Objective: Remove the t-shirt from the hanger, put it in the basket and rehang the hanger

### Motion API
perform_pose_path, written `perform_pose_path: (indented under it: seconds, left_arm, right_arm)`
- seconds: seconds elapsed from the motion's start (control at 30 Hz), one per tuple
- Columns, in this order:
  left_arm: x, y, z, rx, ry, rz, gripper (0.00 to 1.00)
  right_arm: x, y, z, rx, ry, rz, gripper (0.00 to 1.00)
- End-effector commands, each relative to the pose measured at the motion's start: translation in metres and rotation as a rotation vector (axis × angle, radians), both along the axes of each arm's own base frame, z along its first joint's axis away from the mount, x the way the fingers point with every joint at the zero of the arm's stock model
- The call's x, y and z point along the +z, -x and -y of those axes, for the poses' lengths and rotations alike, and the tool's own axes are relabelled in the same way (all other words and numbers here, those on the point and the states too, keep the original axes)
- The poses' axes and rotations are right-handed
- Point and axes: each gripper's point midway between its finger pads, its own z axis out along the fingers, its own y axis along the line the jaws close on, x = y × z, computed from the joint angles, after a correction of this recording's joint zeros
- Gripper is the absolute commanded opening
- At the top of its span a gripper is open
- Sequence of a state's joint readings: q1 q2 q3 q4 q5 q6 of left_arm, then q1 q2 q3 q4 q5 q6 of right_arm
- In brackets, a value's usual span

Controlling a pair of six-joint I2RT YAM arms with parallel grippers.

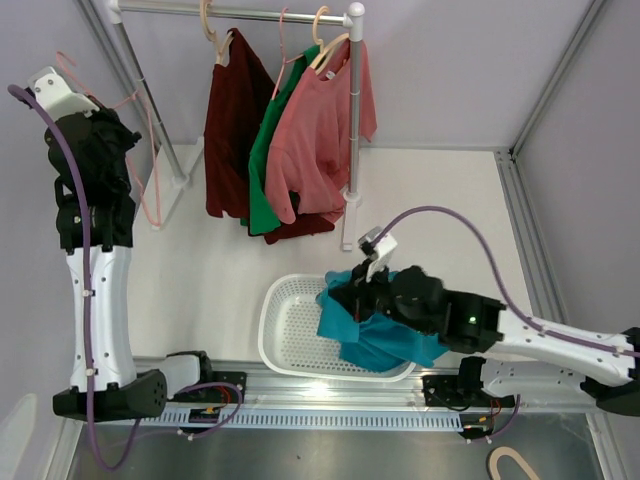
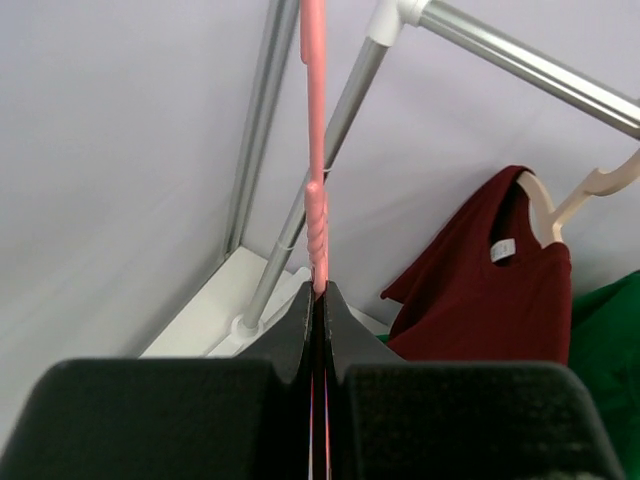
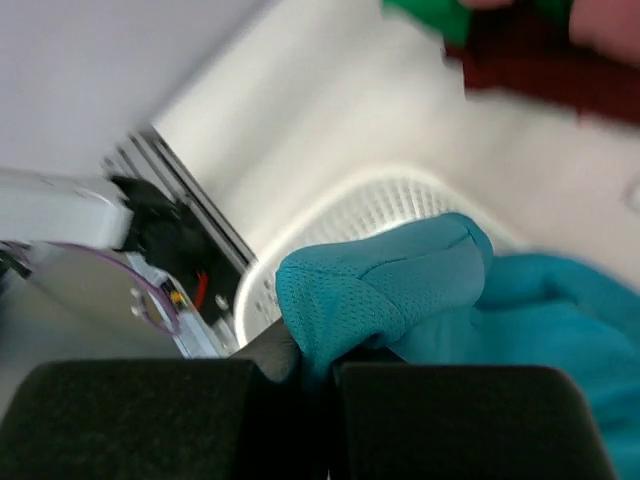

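Teal t-shirt [image 1: 375, 335] crumpled, off hanger [image 2: 314, 150], draped over white basket [image 1: 275, 340] right rim. Pink hanger bare, far left.

We count four t-shirts in all: three hang from the rack, a dark red t-shirt [image 1: 232, 120], a green t-shirt [image 1: 262, 175] and a salmon t-shirt [image 1: 315, 140], and a fourth, the teal t-shirt [image 1: 375, 335], lies at the basket. Hangers also come to four: two pale wooden hangers [image 1: 222, 47] [image 1: 333, 48] and one thin pink hanger [image 1: 282, 45] on the rail, plus one bare pink hanger [image 2: 316, 200] off it. We see one clothes rack [image 1: 352, 130] and one white basket [image 1: 290, 330]. There are two arms and two grippers, the left gripper [image 2: 318, 295] and the right gripper [image 3: 318, 362].
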State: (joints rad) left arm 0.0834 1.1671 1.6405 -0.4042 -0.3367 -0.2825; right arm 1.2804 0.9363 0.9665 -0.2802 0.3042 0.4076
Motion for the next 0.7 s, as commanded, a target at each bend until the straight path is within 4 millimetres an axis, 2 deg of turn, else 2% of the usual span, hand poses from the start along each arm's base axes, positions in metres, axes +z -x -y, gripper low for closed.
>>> perform_pose_path:
  seconds: [0.0, 0.03, 0.07, 0.1, 0.13, 0.17, 0.2, 0.23, 0.27, 0.37, 0.4, 0.43, 0.47, 0.57, 0.63, 0.67]
  left_arm:
    - [0.035, -0.011, 0.017, -0.152, -0.050, 0.119, 0.01]
    - [0.032, -0.016, 0.015, -0.149, -0.047, 0.111, 0.01]
    - [0.031, -0.019, 0.015, -0.153, -0.051, 0.111, 0.01]
    - [0.033, -0.023, 0.016, -0.162, -0.067, 0.122, 0.01]
    - [0.036, -0.025, 0.017, -0.175, -0.083, 0.132, 0.01]
    - [0.035, -0.028, 0.020, -0.198, -0.107, 0.136, 0.01]
    - [0.033, -0.033, 0.028, -0.252, -0.161, 0.136, 0.01]
    - [0.042, -0.033, 0.031, -0.265, -0.182, 0.169, 0.01]
    - [0.042, -0.035, 0.032, -0.273, -0.186, 0.171, 0.01]
    - [0.048, -0.040, 0.033, -0.289, -0.229, 0.189, 0.01]
    - [0.049, -0.042, 0.036, -0.307, -0.238, 0.190, 0.01]
    - [0.058, -0.041, 0.036, -0.312, -0.251, 0.207, 0.01]
    - [0.051, -0.052, 0.035, -0.323, -0.241, 0.186, 0.01]
    - [0.060, -0.060, 0.034, -0.365, -0.242, 0.211, 0.01]
    - [0.057, -0.072, 0.031, -0.409, -0.249, 0.217, 0.01]
    - [0.062, -0.073, 0.030, -0.417, -0.247, 0.234, 0.01]
  right_arm:
    - [-0.096, 0.011, 0.003, -0.079, 0.195, -0.248, 0.00]
    - [-0.109, 0.014, 0.001, -0.074, 0.240, -0.273, 0.00]
    - [-0.136, 0.018, -0.001, -0.078, 0.338, -0.302, 0.00]
    - [-0.146, 0.019, 0.005, -0.100, 0.424, -0.326, 0.01]
    - [-0.154, 0.017, 0.008, -0.118, 0.487, -0.331, 0.08]
    - [-0.176, 0.016, 0.012, -0.138, 0.603, -0.343, 0.21]
    - [-0.177, 0.015, 0.018, -0.137, 0.677, -0.360, 0.33]
    - [-0.179, 0.010, 0.022, -0.152, 0.728, -0.359, 0.64]
    - [-0.177, 0.004, 0.025, -0.181, 0.753, -0.349, 0.68]
    - [-0.131, -0.008, 0.018, -0.180, 0.609, -0.280, 0.91]
    - [-0.101, -0.016, 0.018, -0.179, 0.487, -0.268, 0.91]
    - [-0.086, -0.016, 0.018, -0.159, 0.435, -0.270, 0.92]
    - [-0.073, -0.020, 0.020, -0.161, 0.401, -0.254, 0.93]
    - [-0.041, -0.031, 0.034, -0.185, 0.358, -0.200, 0.94]
    - [-0.031, -0.031, 0.040, -0.190, 0.341, -0.176, 0.94]
    - [-0.028, -0.030, 0.040, -0.185, 0.323, -0.165, 0.94]
